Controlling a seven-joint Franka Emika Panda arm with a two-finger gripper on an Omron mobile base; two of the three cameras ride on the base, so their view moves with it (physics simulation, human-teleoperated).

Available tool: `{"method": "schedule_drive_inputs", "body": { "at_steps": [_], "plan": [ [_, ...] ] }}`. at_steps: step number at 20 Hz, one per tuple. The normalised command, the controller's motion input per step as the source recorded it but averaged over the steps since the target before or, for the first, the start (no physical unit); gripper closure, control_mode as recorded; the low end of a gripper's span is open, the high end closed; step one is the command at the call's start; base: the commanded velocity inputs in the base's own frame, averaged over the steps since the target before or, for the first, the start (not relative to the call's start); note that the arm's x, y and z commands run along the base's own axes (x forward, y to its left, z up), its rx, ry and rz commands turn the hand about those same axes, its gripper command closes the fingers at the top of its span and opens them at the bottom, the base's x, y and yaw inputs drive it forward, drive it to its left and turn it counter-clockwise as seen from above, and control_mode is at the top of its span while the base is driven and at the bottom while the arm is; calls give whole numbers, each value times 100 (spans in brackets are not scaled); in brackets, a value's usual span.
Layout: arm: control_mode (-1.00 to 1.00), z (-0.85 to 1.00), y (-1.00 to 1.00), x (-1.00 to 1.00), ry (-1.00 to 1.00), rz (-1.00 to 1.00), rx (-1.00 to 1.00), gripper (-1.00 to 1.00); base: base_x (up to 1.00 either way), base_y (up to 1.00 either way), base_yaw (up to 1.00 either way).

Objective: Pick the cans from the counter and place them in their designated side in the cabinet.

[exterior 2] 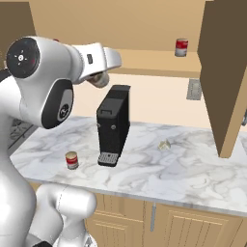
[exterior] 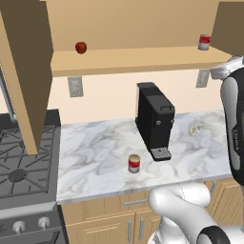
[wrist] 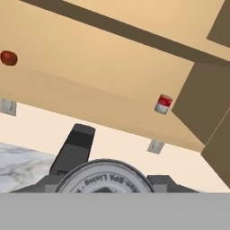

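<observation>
I take the black coffee machine (exterior: pixel 154 120) as my landmark: it stands upright on the marble bench (exterior: pixel 95 157), toward the back wall. My claw (exterior 2: pixel 100 78) is raised above the machine's top, a little to its left in the right base view, level with the underside of the cabinet shelf (exterior: pixel 138 59). In the hand view a can (wrist: pixel 104 176) fills the space right in front of the camera, its round pale end with printed lettering facing me, and the fingers are closed around it; in the right base view I can make out a pale yellowish shape at the claw's tip, so I read the claw as clamped on this can, held clear of the bench. The second can, red-banded with a pale top (exterior: pixel 134 163), stands upright on the bench in front of the machine and to its left, near the front edge, apart from the machine's drip tray. On the shelf above the machine, a small red-and-grey can (exterior: pixel 204 42) stands at the right end, beside the open brown door (exterior 2: pixel 224 72), and a red round fruit (exterior: pixel 81 47) sits at the left end. To the right of the machine a small pale object (exterior: pixel 194 129) lies on the bench; I cannot tell what it is. The black stove (exterior: pixel 24 162) lies well to the machine's left.
</observation>
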Motion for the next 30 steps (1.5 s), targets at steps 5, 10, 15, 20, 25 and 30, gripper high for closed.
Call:
{"method": "schedule_drive_inputs", "body": {
  "at_steps": [5, 10, 15, 20, 25, 30],
  "plan": [
    [-100, 0, -1, 4, -7, 0, -1, 100, 0, 0, 0],
    [-100, 0, -6, 4, -6, 0, -1, 100, 0, 0, 0],
    [-100, -1, -10, 6, -4, 0, 0, 100, 0, 0, 0],
    [-100, 0, -14, 13, 0, 0, 0, 100, 0, 0, 0],
    [-100, 0, -12, 20, 0, 0, 0, 100, 0, 0, 0],
    [-100, 0, -8, 26, 0, 0, 0, 100, 0, 0, 0]
  ]
}}
